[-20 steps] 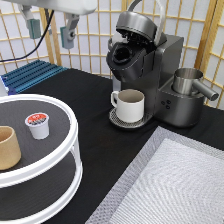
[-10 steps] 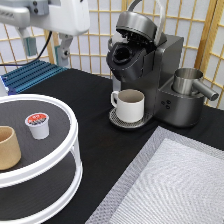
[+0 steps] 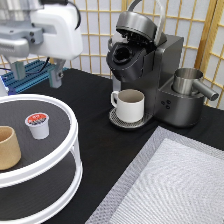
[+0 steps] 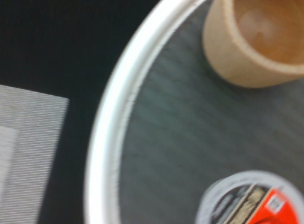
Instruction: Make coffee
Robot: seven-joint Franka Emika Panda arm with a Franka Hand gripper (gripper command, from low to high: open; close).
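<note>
The coffee pod (image 3: 38,124) is small and white with a red-orange foil top. It stands on the top tier of a round white two-tier stand (image 3: 74,134) at the exterior view's left. It also shows in the wrist view (image 4: 258,202). My gripper (image 3: 36,75) hangs open and empty above the stand, roughly over the pod, with clear air between them. The dark coffee machine (image 3: 150,70) stands at the top centre with its lid up and pod chamber open. A white mug (image 3: 129,105) with a handle sits on its drip tray.
A tan handleless cup (image 3: 8,147) stands on the stand's top tier left of the pod, and shows in the wrist view (image 4: 265,42). A steel jug (image 3: 189,82) sits right of the machine. A grey mat (image 3: 170,185) covers the bottom right. A blue rack (image 3: 30,75) lies behind the gripper.
My gripper has come down, so it now hangs lower over the stand. The pod, cup and mug have not moved.
</note>
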